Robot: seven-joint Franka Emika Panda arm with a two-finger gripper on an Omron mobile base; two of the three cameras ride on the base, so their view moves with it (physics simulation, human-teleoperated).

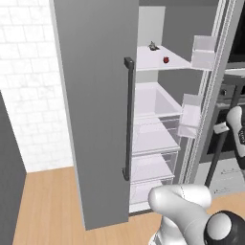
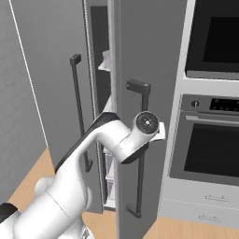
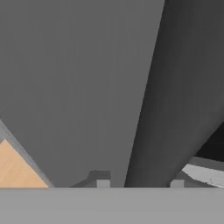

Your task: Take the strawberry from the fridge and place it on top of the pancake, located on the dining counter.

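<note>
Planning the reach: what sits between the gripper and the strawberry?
Left base view: the open right fridge door, edge-on with its bins, stands between the gripper and the strawberry.

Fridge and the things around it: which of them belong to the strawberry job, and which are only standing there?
For the job:
- strawberry, on the upper fridge shelf
- fridge, doors open
- gripper, at the dark door handle

Not for the job:
- small grey-brown object, same shelf
- oven

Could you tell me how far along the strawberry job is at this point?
Done: both fridge doors stand open. In hand: the gripper straddles the right door's dark bar handle; nothing is carried. Left: the strawberry still sits on the upper shelf, so picking it, carrying it and placing it on the pancake remain.
</note>
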